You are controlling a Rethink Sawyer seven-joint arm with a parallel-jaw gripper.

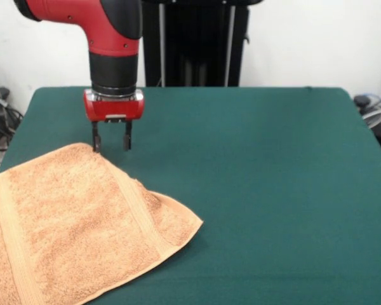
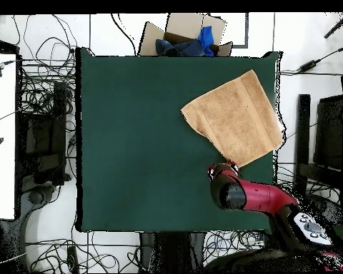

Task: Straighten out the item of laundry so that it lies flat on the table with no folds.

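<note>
Tan towel point(image 1: 70, 222) lies apparently folded at one corner, end effector point(image 1: 111, 143) spread open beside it.

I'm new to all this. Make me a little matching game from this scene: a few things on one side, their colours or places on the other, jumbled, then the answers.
Things:
1. towel
2. table
3. gripper
4. cardboard box

Descriptions:
A. dark green, with most of its top bare
B. beyond the table's edge, holding blue cloth
C. tan, with one corner folded over
D. open, at the towel's corner

Pairs: 1-C, 2-A, 3-D, 4-B
</note>
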